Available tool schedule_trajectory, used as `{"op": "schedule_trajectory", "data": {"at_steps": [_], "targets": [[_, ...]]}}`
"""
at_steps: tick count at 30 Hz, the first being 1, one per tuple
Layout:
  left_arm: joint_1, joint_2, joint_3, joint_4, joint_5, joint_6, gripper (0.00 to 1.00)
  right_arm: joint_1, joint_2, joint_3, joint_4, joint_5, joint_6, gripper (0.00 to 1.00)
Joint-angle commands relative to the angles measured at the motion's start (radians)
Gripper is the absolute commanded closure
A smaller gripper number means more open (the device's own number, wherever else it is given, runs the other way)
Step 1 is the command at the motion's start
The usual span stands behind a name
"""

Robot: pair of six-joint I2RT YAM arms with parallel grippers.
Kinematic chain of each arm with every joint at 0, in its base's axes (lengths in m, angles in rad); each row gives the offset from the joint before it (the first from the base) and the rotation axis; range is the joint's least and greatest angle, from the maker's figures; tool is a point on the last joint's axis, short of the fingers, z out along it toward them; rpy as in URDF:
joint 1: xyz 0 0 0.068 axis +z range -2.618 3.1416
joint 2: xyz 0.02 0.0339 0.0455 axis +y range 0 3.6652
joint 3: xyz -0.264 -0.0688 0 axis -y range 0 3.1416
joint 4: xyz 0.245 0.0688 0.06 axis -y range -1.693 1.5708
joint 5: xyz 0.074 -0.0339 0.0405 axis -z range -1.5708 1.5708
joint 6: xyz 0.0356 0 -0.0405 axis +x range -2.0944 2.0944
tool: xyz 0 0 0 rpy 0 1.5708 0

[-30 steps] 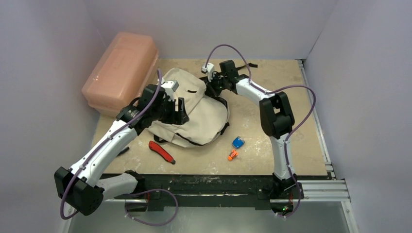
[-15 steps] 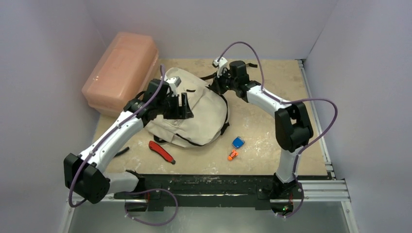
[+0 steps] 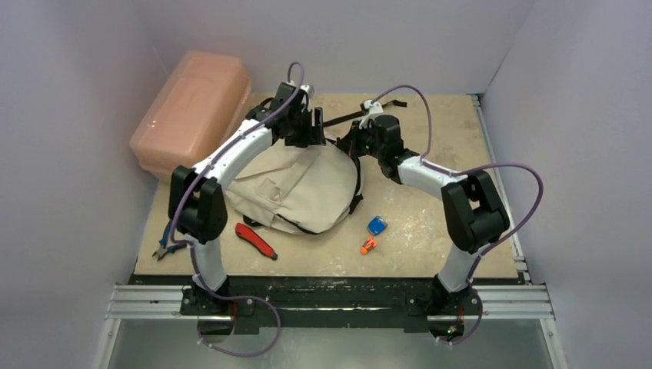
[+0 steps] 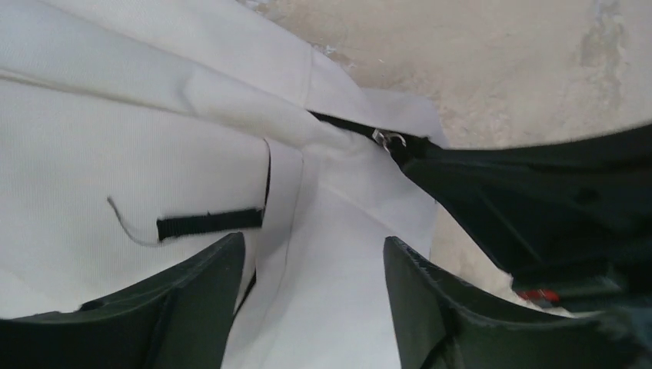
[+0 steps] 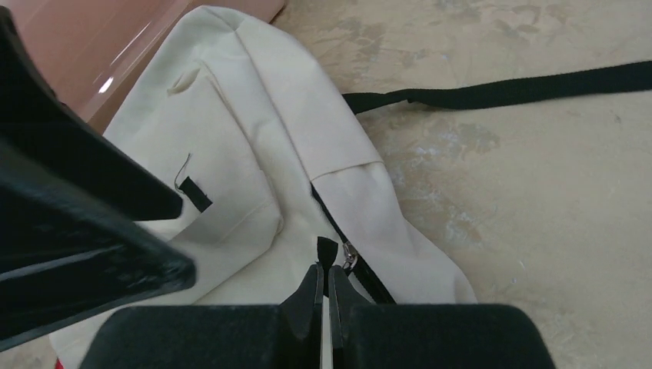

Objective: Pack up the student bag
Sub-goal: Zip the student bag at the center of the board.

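Observation:
The student bag (image 3: 300, 188), beige fabric with black trim, lies in the middle of the table. My right gripper (image 3: 347, 144) is at its far right edge. In the right wrist view it (image 5: 326, 270) is shut on the black zipper pull tab (image 5: 327, 250), next to the metal slider (image 5: 350, 254). My left gripper (image 3: 314, 131) hovers over the bag's far top edge, close beside the right one. In the left wrist view it (image 4: 314, 242) is open and empty above the beige fabric (image 4: 154, 161), with the zipper slider (image 4: 388, 139) just beyond it.
A rigid pink box (image 3: 192, 111) stands at the back left. A red utility knife (image 3: 256, 240), a blue item (image 3: 376, 225) and a small orange item (image 3: 369, 246) lie near the front. Pliers (image 3: 164, 248) lie at the front left. A black strap (image 3: 346, 119) trails behind the bag.
My left arm swung from the bag's left side up to its far top edge beside the right gripper. The right gripper shifted slightly right and nearer, still on the pull tab.

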Motion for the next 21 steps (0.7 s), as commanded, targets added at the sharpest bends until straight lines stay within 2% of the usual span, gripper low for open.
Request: {"op": "schedule_trajectory", "data": {"at_steps": [1, 7, 11, 12, 17, 21], "targets": [[0.008, 0.16, 0.136, -0.065, -0.074, 0.065, 0.39, -0.003, -0.094, -0.066, 0.144, 0.122, 0.186, 1.0], [0.015, 0.25, 0.155, -0.069, -0.126, 0.008, 0.75, -0.027, -0.198, -0.273, 0.248, 0.3, 0.455, 1.0], [0.034, 0.265, 0.162, -0.055, -0.091, -0.021, 0.97, -0.068, -0.267, -0.383, 0.224, 0.325, 0.589, 1.0], [0.042, 0.264, 0.159, -0.04, -0.072, -0.03, 1.0, -0.075, -0.291, -0.411, 0.214, 0.335, 0.615, 1.0], [0.066, 0.248, 0.154, 0.019, -0.027, -0.073, 1.0, -0.085, -0.434, -0.544, 0.103, 0.37, 0.63, 1.0], [0.068, 0.219, 0.153, 0.05, -0.02, -0.081, 1.0, -0.085, -0.558, -0.654, 0.017, 0.364, 0.561, 1.0]]}}
